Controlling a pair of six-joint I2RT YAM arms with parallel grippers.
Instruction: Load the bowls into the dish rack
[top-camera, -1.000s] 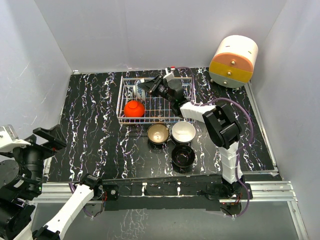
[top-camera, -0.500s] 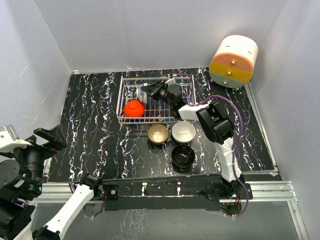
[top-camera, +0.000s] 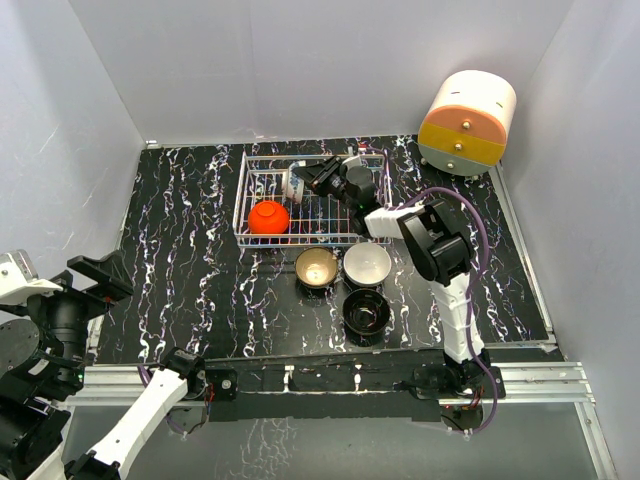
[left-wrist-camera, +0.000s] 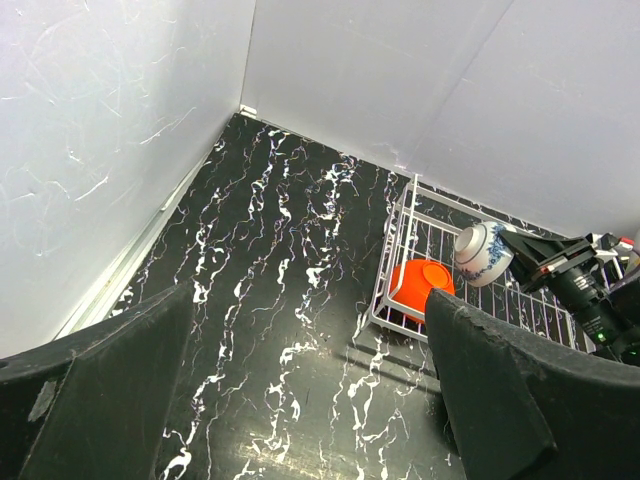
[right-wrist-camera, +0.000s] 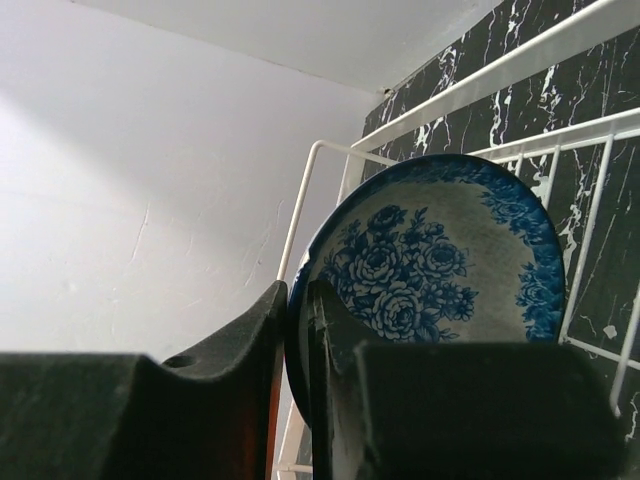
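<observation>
Our right fingers (right-wrist-camera: 235, 340) pinch the blue bowl (right-wrist-camera: 430, 270) by its rim, on edge in the rack (top-camera: 243, 205); our left fingers (left-wrist-camera: 100, 390) gape empty. We judge it glazed (slippery, breakable), best held at the rim.

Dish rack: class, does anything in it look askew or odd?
Yes: the blue-and-white bowl is tipped on edge at the back of the dish rack. Its rim is pinched by the right gripper, so it is not sitting flat.
</observation>
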